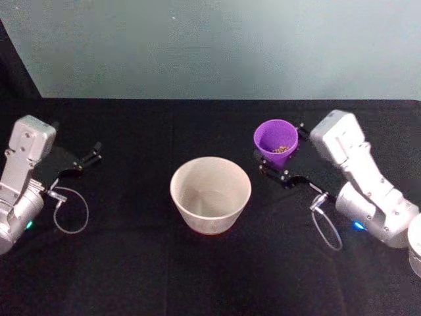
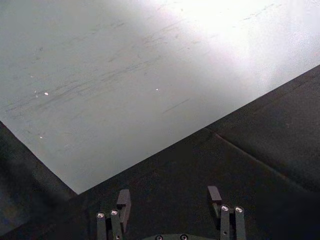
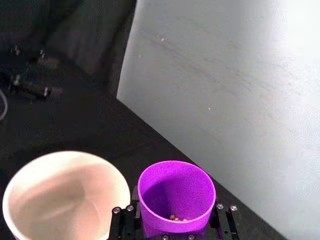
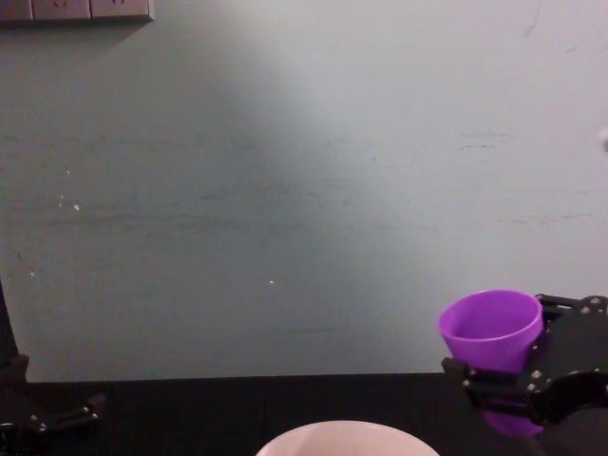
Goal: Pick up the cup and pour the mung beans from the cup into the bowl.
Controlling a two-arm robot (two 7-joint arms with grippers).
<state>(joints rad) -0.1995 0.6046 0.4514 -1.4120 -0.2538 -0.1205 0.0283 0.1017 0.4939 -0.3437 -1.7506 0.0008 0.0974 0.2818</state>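
Observation:
The purple cup (image 1: pixel 276 139) is upright between the fingers of my right gripper (image 1: pixel 283 153), which is shut on it, to the right of and a little behind the bowl (image 1: pixel 210 210). A few mung beans (image 3: pixel 177 218) lie at the bottom of the cup (image 3: pixel 176 197). The wide pale bowl (image 3: pixel 65 200) stands empty on the black table, close beside the cup. In the chest view the cup (image 4: pixel 491 328) sits in the right gripper (image 4: pixel 503 380) to the right of the bowl. My left gripper (image 1: pixel 89 158) rests open at the far left, with nothing between its fingers (image 2: pixel 123 197).
A black cloth (image 1: pixel 131 263) covers the table, and a pale wall (image 1: pixel 210 46) rises just behind its back edge. Thin cable loops (image 1: pixel 69 210) hang from each wrist. Wall sockets (image 4: pixel 76 9) sit high on the left.

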